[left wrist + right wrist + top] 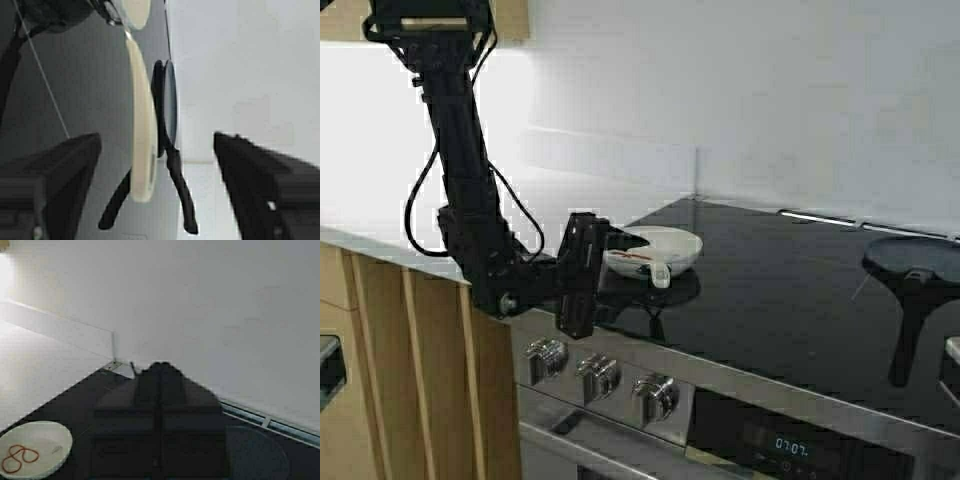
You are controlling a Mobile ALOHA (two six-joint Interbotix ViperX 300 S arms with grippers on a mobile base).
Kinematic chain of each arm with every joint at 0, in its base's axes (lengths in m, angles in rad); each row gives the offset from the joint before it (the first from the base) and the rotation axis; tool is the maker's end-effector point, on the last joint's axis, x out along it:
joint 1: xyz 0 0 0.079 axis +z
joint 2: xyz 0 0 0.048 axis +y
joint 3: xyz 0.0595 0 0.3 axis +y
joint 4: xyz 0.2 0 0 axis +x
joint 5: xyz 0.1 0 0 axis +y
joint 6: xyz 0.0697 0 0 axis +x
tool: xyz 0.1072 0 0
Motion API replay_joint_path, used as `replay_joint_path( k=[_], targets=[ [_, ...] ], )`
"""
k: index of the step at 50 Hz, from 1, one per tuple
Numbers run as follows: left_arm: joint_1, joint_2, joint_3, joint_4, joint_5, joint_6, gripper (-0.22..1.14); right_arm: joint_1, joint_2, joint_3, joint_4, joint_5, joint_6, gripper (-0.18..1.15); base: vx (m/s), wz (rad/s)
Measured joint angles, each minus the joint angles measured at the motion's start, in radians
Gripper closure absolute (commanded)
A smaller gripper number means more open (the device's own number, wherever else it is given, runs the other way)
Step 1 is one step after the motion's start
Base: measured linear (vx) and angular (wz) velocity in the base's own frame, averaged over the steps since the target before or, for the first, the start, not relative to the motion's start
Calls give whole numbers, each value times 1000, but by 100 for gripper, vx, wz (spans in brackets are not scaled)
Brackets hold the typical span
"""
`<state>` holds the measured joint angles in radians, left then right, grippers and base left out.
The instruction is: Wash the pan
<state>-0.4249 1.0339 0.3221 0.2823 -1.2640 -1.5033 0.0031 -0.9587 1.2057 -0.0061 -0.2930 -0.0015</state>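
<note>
Small shallow round white pan [655, 251] with a short stubby white handle sits on the black glass cooktop [790, 300], near the front left corner. Red squiggle stains visible inside the bowl; the handle points toward the front edge of the stove. The right wrist view shows the same pan [32, 447] from above, a looped red stain on its floor.

Left gripper [610, 262]: black, turned on its side, held at the pan's left rim just above the cooktop edge. In the left wrist view the two black fingers [55, 180] stand wide apart, with the pan's pale handle between them. Whether either finger touches the handle is hard to say from this angle; no closed grasp is seen.

Right gripper [160, 390]: seen only in the right wrist view, raised above the cooktop and aimed toward the white back wall [210, 305]. Fingers pressed together, nothing between them.

Other items: dark flat frying pan [918, 262] with long black handle on the right side of the cooktop, well apart from the white pan. Three silver control knobs [600, 375] on the stainless stove front below, and a digital clock display [790, 445]. White countertop [390, 210] to the left of the stove.
</note>
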Motion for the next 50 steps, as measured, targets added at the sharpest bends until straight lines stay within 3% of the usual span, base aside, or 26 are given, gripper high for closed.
replay_joint_path(
  k=[36,50],
  targets=[
    [-67,126,-288,-34,115,-32,-9,0,0,3,0,0,-3,90,0,1],
    [-80,117,-293,-14,129,-64,-9,0,14,11,0,0,-2,90,-1,5]
  ],
)
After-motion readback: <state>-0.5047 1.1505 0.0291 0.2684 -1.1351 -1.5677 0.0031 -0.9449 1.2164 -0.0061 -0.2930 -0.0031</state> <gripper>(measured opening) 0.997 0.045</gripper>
